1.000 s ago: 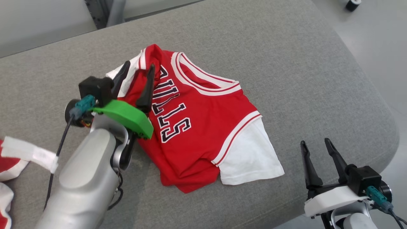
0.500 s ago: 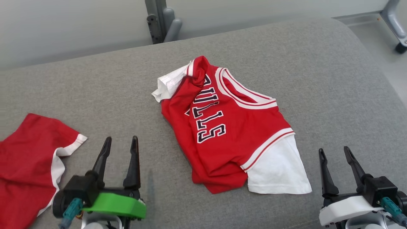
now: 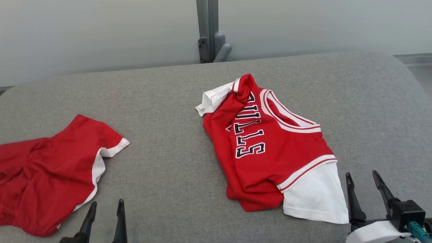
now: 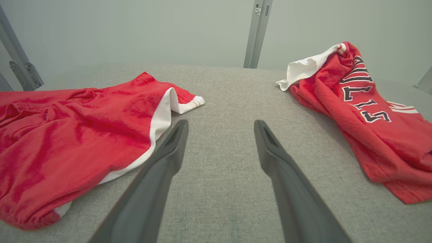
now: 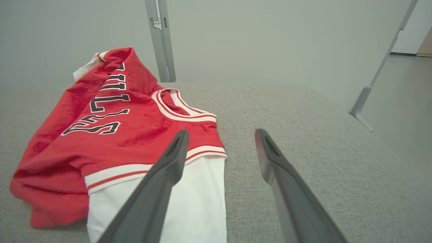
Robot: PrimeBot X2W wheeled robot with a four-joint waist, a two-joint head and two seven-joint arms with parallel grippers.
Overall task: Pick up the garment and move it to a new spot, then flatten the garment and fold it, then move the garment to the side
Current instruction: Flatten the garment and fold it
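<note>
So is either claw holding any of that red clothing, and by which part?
Nothing is held. The left claw and right claw stand open and empty; the red-and-white lettered jersey lies loose on the grey cushion.

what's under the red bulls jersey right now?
White fabric pokes out from beneath the red jersey at its near armhole and at its far end. Grey cushion lies below both. Anything else beneath the folds is covered.

jersey (image 3: pixel 270 148) at right on cushion (image 3: pixel 168 101), shorts (image 3: pixel 50 168) at left, well apart
</note>
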